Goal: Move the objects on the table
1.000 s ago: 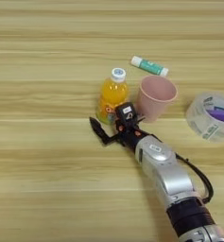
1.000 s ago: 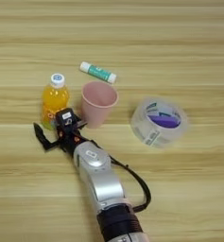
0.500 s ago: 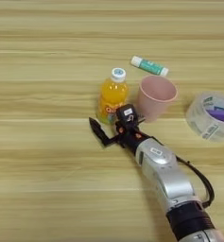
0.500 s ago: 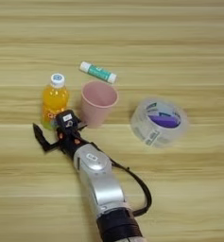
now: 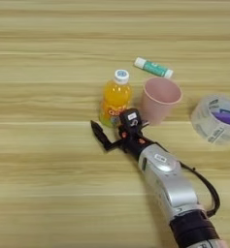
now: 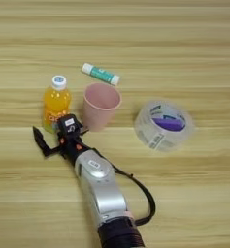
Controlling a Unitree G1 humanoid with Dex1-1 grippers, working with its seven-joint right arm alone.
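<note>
A small orange juice bottle [image 5: 115, 98] with a white cap stands upright on the wooden table [image 5: 39, 72]. Right beside it is an upright pink cup [image 5: 159, 99]. My right gripper [image 5: 111, 125] is open, low over the table just in front of the bottle's base. One black finger [image 5: 98, 133] reaches out to the bottle's front left, the other [image 5: 131, 118] sits at its front right. Nothing is held. A green-and-white glue stick [image 5: 154, 68] lies behind the cup. The clear tape roll [image 6: 163, 125] with a purple core lies flat to the right.
My silver forearm [image 5: 167, 181] runs from the bottom right up to the gripper, with a black cable [image 5: 204, 181] looping off its right side. Bare table stretches to the left and at the back.
The gripper has edged slightly back from the bottle. The bottle, cup, tape and glue stick have stayed in place.
</note>
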